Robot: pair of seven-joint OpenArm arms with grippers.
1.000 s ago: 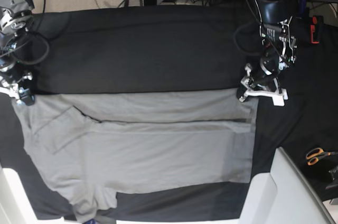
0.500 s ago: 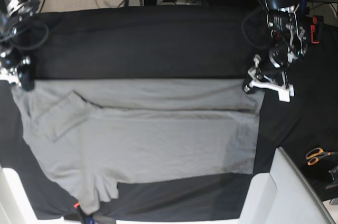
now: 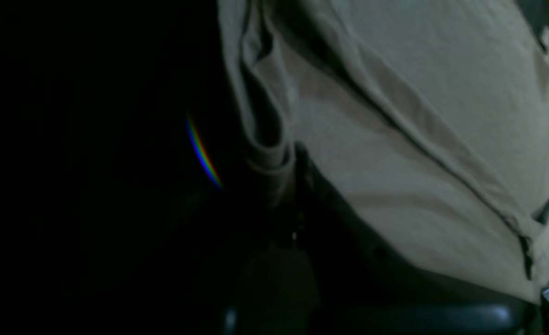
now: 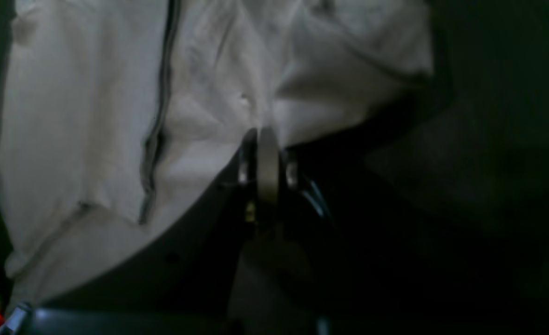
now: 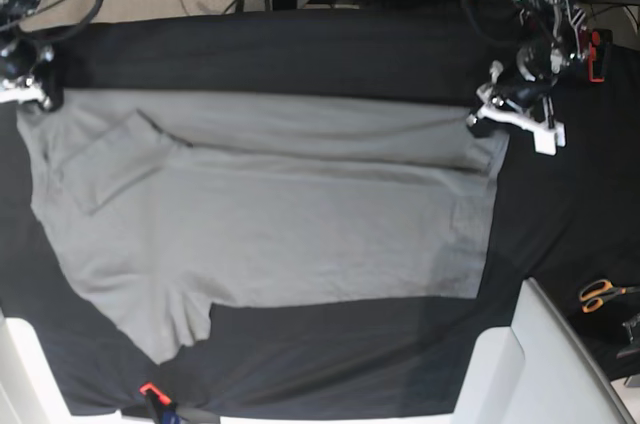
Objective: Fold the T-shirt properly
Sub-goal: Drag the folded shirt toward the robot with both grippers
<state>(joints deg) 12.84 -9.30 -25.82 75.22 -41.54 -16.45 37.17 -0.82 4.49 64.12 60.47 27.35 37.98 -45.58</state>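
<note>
Lying spread across the middle of the base view, the grey T-shirt (image 5: pixel 270 224) covers much of the black cloth (image 5: pixel 300 54) on the table, one sleeve folded in at the left. At the upper left the right gripper (image 5: pixel 28 94) is clamped on the shirt's far corner; its wrist view shows cloth nipped between closed fingers (image 4: pixel 267 158). At the upper right the left gripper (image 5: pixel 492 114) pinches the opposite corner. Orange-handled scissors (image 5: pixel 600 294) lie at the right edge.
</note>
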